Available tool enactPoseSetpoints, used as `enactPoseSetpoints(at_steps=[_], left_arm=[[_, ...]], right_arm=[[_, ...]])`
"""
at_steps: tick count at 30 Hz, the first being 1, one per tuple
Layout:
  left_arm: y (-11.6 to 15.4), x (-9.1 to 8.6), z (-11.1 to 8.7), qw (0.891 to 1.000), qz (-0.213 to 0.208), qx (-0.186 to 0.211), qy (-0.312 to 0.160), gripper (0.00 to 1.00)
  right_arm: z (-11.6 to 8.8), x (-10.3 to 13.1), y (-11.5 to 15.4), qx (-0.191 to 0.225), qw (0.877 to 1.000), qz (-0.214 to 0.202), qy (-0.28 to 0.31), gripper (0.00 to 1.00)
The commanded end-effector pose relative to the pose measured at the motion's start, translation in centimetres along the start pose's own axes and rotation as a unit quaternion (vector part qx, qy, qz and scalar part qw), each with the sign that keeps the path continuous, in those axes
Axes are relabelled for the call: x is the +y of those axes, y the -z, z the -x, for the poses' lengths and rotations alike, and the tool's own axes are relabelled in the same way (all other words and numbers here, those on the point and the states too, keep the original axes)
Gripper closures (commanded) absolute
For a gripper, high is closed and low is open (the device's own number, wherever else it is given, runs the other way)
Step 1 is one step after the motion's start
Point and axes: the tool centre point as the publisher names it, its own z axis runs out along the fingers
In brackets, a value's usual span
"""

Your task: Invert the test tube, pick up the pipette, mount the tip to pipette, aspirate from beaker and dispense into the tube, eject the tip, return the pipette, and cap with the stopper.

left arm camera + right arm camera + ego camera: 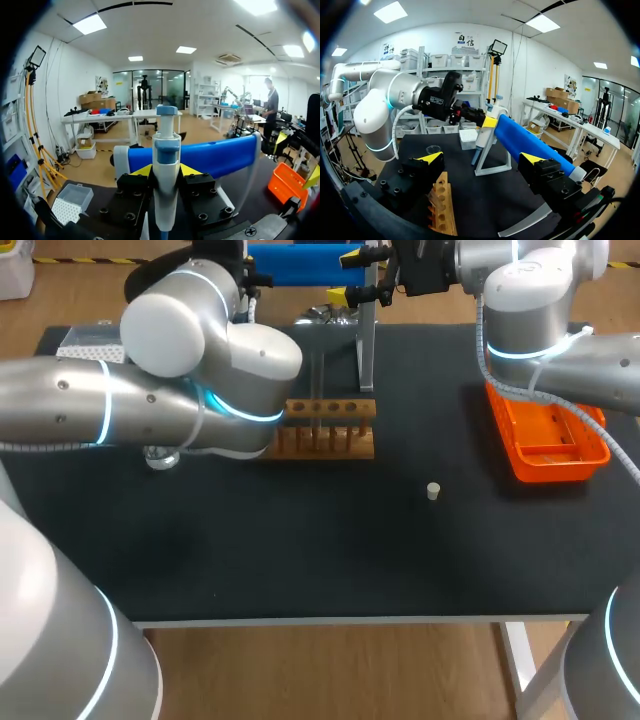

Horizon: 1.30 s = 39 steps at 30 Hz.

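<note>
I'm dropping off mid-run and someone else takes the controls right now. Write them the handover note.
Left gripper: shut on the pipette at its stand, at the table's back. I cannot tell whether it is lifted free.
Right gripper: open, empty, held high with the wooden rack below it.
Stopper: loose between the rack and the orange tray.
Tip box: back left corner.
Done: pipette grasped. I cannot make out the test tube, so the inversion is unconfirmed.
Left: mount tip, aspirate, dispense, eject, return pipette, cap.
</note>
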Motion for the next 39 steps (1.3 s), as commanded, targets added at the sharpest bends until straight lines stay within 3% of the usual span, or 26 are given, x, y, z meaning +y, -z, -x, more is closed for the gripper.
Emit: enactPoseSetpoints(at_steps=[1, 24, 39], left_arm=[[-0.4, -0.2, 0.0, 1.000, 0.011, 0.000, 0.001, 1.00], [-1.7, -0.2, 0.9, 0.999, 0.048, -0.004, 0.008, 1.00], [-2.5, 1.0, 0.8, 0.997, 0.072, 0.002, 0.020, 1.00]], right_arm=[[0.0, 0.0, 0.1, 0.001, 1.000, -0.001, 0.000, 0.00], [0.0, 0.0, 0.1, 0.001, 1.000, -0.001, 0.000, 0.00], [0.0, 0.0, 0.1, 0.001, 1.000, -0.001, 0.000, 0.00]])
